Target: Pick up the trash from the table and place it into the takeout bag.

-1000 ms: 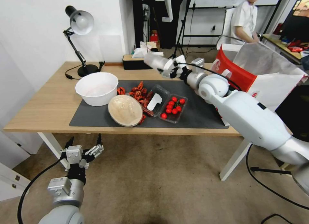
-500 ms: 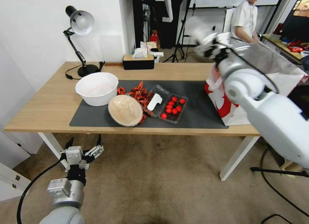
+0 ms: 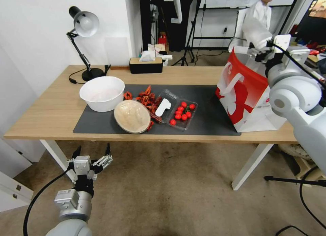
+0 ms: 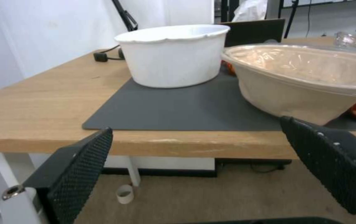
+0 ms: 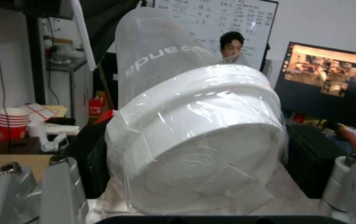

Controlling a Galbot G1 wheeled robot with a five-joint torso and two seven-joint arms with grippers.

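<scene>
Above the bag: the clear plastic cup with white lid [image 3: 255, 31] is held tilted over the open top of the takeout bag [image 3: 245, 93], at the right end of the table [image 3: 51, 110].
Right gripper [image 3: 263, 46]: its fingers are closed on the cup; in the right wrist view the lid end [image 5: 199, 146] is seen pinched between the finger bases.
Left gripper [image 3: 91, 153]: parked low in front of the table edge, just above tabletop height, with the fingers spread wide and nothing between them.
Trash remaining: the round tan bowl [image 3: 132, 116] is left on the dark mat [image 3: 210, 120], just beside the big white bowl [image 3: 102, 92].
Not for the bag: the clear tray with cherry tomatoes [image 3: 182, 113].
Step judged: the release over the bag, not yet made.
Risk: if the cup is let go while off-centre, the bag's rim may be struck and the cup bounced onto the table or floor.
Risk: if the arm is lowered too far, the light bag may be pushed over.
</scene>
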